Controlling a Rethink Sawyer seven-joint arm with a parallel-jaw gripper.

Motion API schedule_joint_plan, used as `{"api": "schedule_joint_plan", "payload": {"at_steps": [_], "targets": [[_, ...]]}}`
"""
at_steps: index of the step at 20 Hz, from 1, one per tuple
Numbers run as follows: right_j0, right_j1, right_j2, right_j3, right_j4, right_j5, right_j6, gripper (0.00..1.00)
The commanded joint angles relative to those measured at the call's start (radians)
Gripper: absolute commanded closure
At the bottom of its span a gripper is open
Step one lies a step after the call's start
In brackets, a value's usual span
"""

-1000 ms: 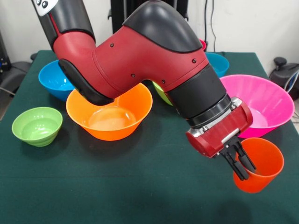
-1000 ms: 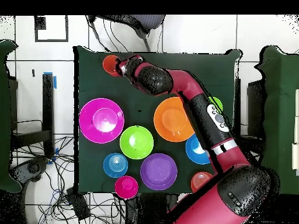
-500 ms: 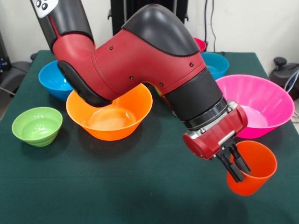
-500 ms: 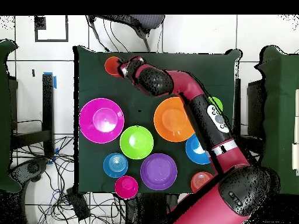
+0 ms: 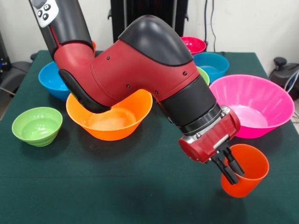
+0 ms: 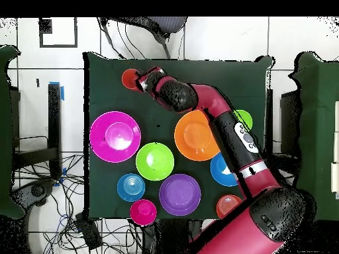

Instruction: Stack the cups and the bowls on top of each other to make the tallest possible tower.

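A: What does the arm (image 5: 140,70) cover in the front view?

B: Most of the medium green bowl (image 5: 203,74); only a sliver shows at upper right of centre. The purple bowl is hidden there altogether, and the back rim of the large orange bowl (image 5: 110,116) too.

A: And the claw (image 5: 229,167)?

B: One finger sits inside the tumbler (image 5: 244,170), behind its translucent wall.

A: Overhead?

B: The arm overlaps the medium blue bowl (image 6: 222,170) and the small orange bowl (image 6: 227,205) at lower right.

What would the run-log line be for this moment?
pincer: shut on orange-red tumbler rim | tumbler: upright, near big pink bowl | tower: not started, bowls lie apart on green table
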Motion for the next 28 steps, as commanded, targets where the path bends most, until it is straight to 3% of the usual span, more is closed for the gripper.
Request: {"api": "schedule_joint_plan", "payload": {"at_steps": [1,20,21,28], "targets": [[0.007,0.034,-0.028,-0.068,-0.074,0.031,-0.326,1.0],[0.026,0.005,-0.047,-0.069,-0.046,0.062,-0.243,1.0],[0.031,0.0,-0.056,-0.071,-0.038,0.072,-0.22,0.0],[0.03,-0.001,-0.053,-0.07,-0.045,0.068,-0.236,0.0]]}}
